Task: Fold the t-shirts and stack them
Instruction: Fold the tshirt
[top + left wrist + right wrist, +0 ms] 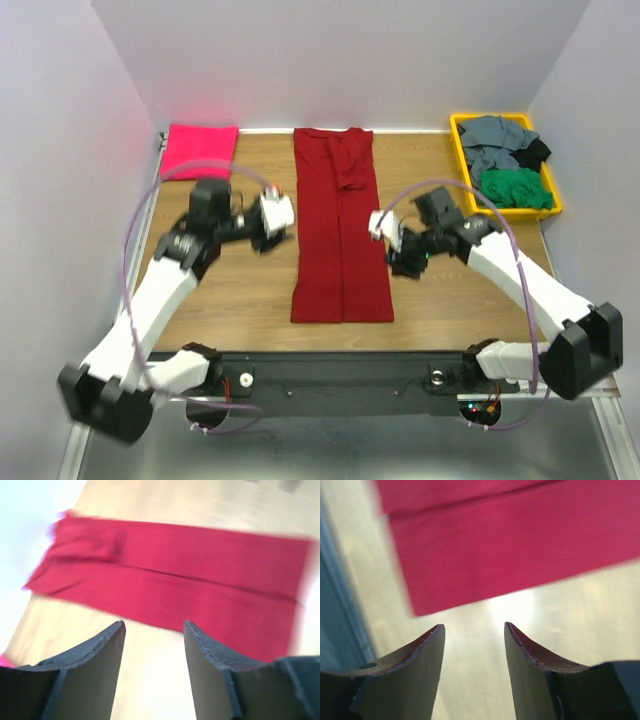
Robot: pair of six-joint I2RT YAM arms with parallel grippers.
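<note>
Two open, empty-handed arms as I see them, left gripper just left of the red shirt, right gripper just right, red shirt a long folded strip mid-bench, pink shirt folded at the far left corner.

crimson t-shirt: folded long strip, flat, centre | pink t-shirt: folded, far-left corner

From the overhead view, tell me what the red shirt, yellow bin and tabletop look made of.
Red shirt: soft matte fabric, creased along its folds. Yellow bin: probably moulded plastic, smooth uniform rim. Tabletop: wood-grain surface, slightly glossy, possibly laminate.
</note>
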